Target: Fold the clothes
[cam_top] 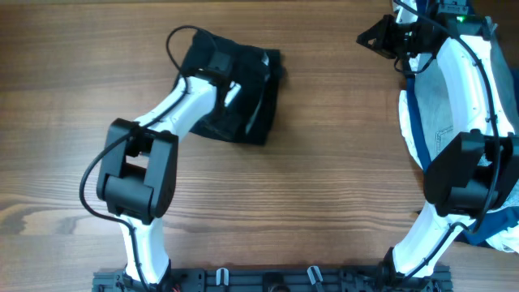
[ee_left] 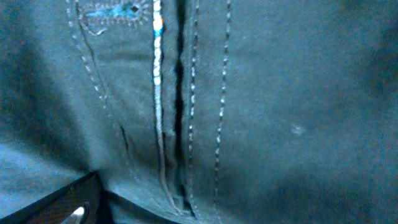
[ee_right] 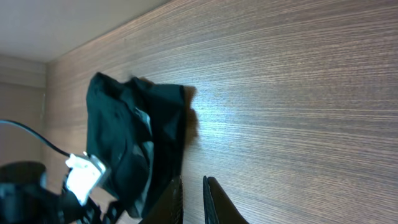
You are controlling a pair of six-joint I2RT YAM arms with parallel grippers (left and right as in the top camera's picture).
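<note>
Resting on the surface (cam_top: 324, 178), the black shorts (cam_top: 261, 89) look folded compact, perhaps needing final tidying; left arm (cam_top: 182, 101) jaws wide open, right arm (cam_top: 462, 65) jaws clenched, empty.

You've got a brown wood-grain surface (cam_top: 324, 186) filling the overhead view. At its right edge there's a heap of garments: light-blue denim (cam_top: 444, 122) with visible stitching in the middle, a white fabric edge (cam_top: 403, 122) on the side toward the centre, and navy cloth (cam_top: 496, 234) at the near right corner. The heap is partly covered, so you can't tell how the pieces overlap. A black rail (cam_top: 268, 281) runs along the near edge. From the right wrist view you see the same surface, with a pale wall (ee_right: 56, 25) beyond it.
</note>
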